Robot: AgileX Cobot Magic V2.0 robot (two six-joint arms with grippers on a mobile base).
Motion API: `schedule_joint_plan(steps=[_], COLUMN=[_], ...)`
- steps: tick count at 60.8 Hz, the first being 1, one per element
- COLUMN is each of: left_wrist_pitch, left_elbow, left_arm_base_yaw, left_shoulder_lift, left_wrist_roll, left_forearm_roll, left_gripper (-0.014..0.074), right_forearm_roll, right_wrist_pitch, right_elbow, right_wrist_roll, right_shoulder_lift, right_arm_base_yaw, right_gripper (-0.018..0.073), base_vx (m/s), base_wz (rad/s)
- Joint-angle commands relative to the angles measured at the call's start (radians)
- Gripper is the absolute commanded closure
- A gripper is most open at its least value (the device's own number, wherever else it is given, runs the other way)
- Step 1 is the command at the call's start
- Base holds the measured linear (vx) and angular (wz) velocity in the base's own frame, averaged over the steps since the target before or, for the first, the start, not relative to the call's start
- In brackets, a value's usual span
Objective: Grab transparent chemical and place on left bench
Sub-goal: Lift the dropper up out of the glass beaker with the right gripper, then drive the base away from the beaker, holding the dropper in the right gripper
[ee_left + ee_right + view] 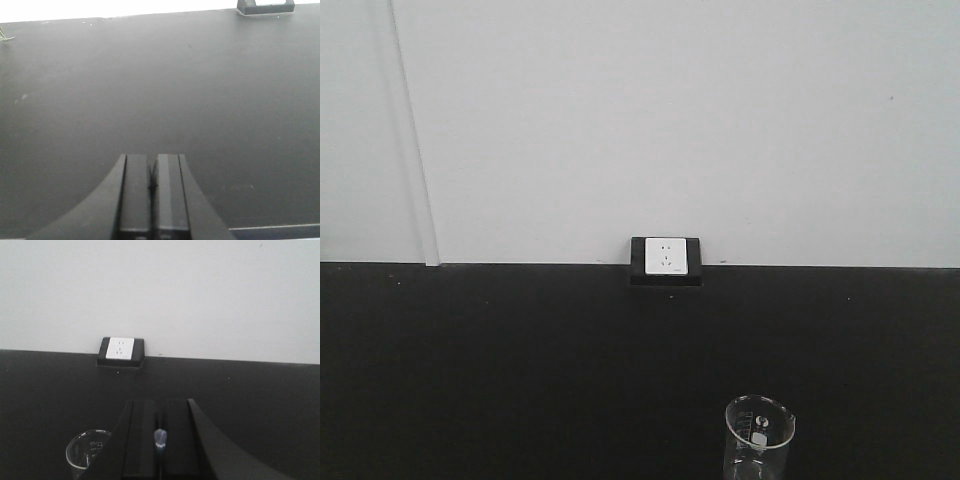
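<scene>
In the right wrist view my right gripper [160,405] is shut on the transparent chemical [160,438]. Only its clear, frosted tip shows, sticking up between the closed jaws. The rest of the rod is hidden below them. The gripper is above the black bench, just right of the glass beaker [86,450]. In the left wrist view my left gripper [152,157] is shut and empty over the bare black bench top [150,85]. Neither gripper shows in the front view.
A clear glass beaker [758,440] with printed markings stands at the bottom right of the front view. A white wall socket in a black frame [666,258] sits where the bench meets the white wall; it also shows in the right wrist view [121,351].
</scene>
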Motion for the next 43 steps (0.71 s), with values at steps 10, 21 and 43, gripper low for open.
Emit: schedule_joint_plan(steps=[10, 21, 43], left_wrist_pitch=[-0.078, -0.078, -0.078], left_elbow=[0.016, 0.016, 0.016], left_arm_base_yaw=[-0.002, -0.002, -0.002], left_shoulder_lift=[-0.019, -0.019, -0.019], left_wrist_roll=[-0.008, -0.008, -0.008], left_forearm_roll=[-0.001, -0.001, -0.001], left_gripper=[0.06, 0.06, 0.06], right_forearm_roll=[-0.024, -0.024, -0.024], right_wrist_pitch=[-0.057, -0.011, -0.005], right_elbow=[0.021, 0.025, 0.025], right_wrist_roll=[-0.013, -0.012, -0.012], right_shoulder_lift=[-0.115, -0.131, -0.131], right_arm_base_yaw=[-0.003, -0.004, -0.004], right_gripper=[0.0561, 0.056, 0.056], base_vx=[0.0, 0.0, 0.0], base_wz=[0.0, 0.0, 0.0])
